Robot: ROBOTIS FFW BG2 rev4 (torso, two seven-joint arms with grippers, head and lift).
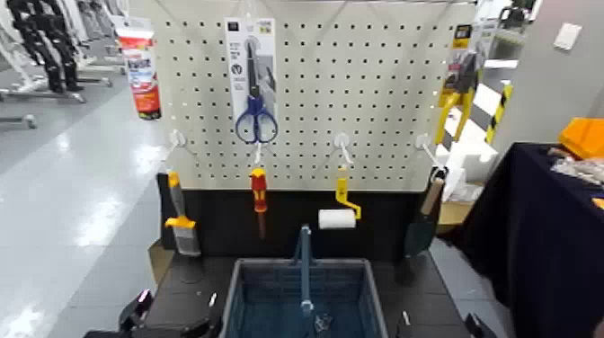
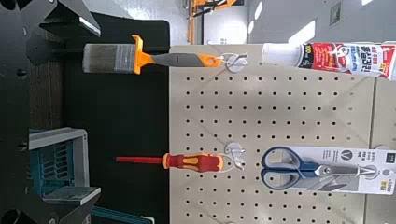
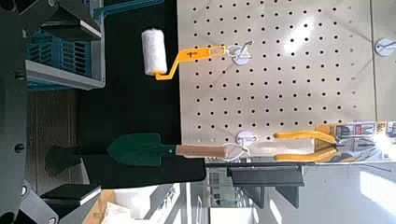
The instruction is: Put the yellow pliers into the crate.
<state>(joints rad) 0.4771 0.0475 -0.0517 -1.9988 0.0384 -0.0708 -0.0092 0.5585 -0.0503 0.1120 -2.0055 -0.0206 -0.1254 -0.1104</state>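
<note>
Yellow pliers (image 1: 457,99) hang right; the crate's (image 1: 304,301) near end is cut off.

The left gripper (image 1: 175,322) was low at the left edge of the robot's work area, jaws spread apart. The right gripper (image 1: 440,325) was low on the right, well apart from the left, its jaws also open and empty.

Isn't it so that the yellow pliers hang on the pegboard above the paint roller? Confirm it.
Not quite: the yellow pliers do hang on the pegboard, but above the green trowel, as the right wrist view shows.
</note>
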